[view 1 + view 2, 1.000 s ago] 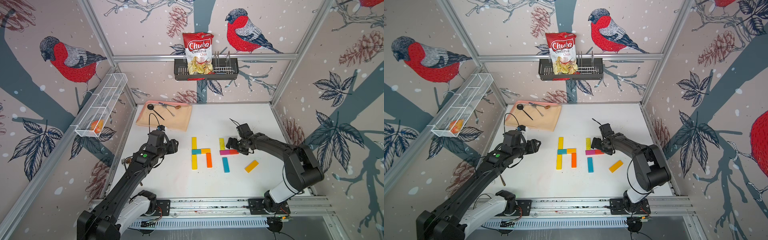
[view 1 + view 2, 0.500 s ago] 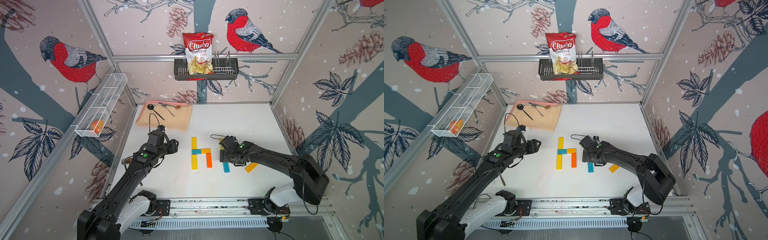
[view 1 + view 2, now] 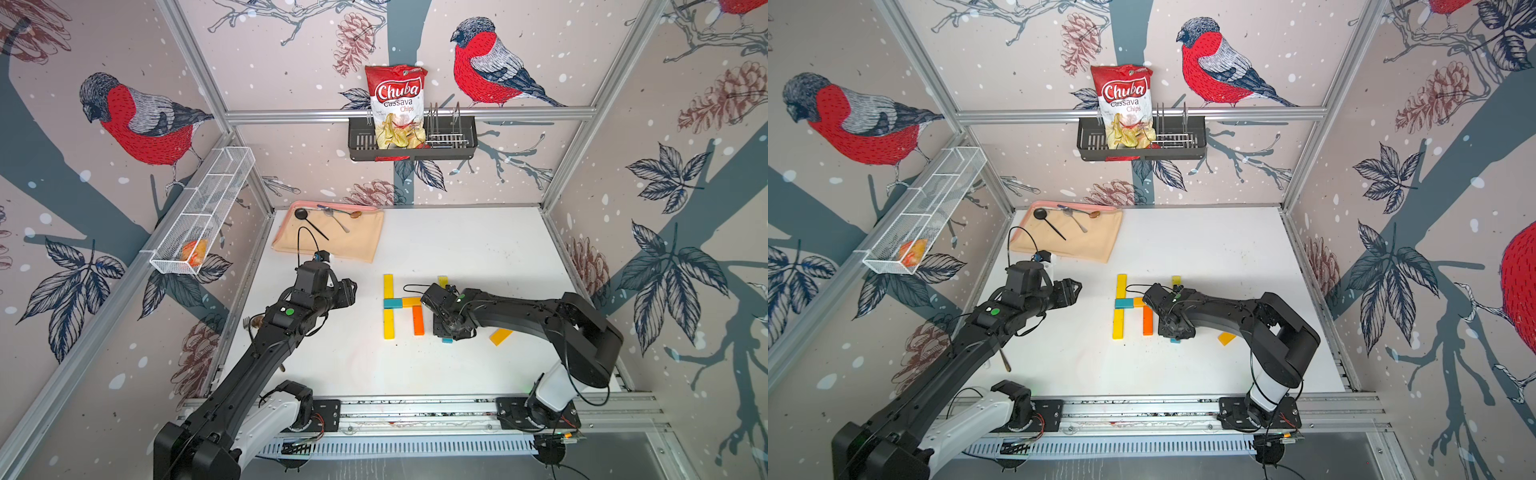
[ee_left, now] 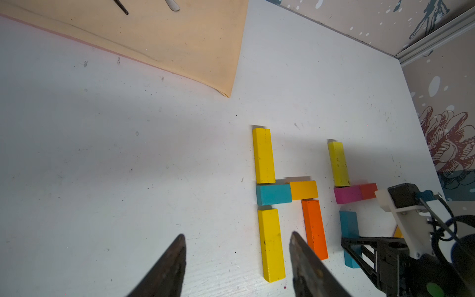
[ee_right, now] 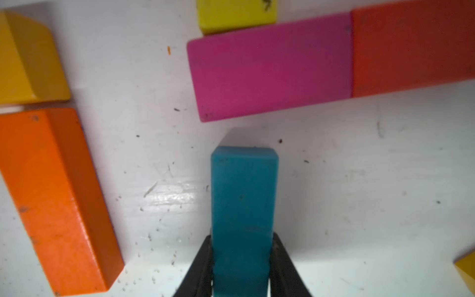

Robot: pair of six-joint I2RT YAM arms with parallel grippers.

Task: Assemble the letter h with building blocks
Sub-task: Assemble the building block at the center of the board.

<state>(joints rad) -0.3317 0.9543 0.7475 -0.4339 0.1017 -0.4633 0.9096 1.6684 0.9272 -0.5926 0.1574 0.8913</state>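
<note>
The right fingers (image 5: 203, 262) are pinching the teal block (image 5: 244, 205), which is lying on the table (image 3: 457, 249) right of the orange block (image 5: 51, 192), just short of the magenta block (image 5: 270, 69). I judge it is wanting a straight, level push just until flush. The left fingers (image 4: 167, 264) are hovering half open, empty. The chips bag (image 3: 397, 108) is showing "Chuba Cassava Chips".

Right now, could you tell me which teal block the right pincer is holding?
The teal block near the magenta block, with the right pincer shut on its sides. The other teal block lies untouched, touching the amber block in the finished letter.
</note>
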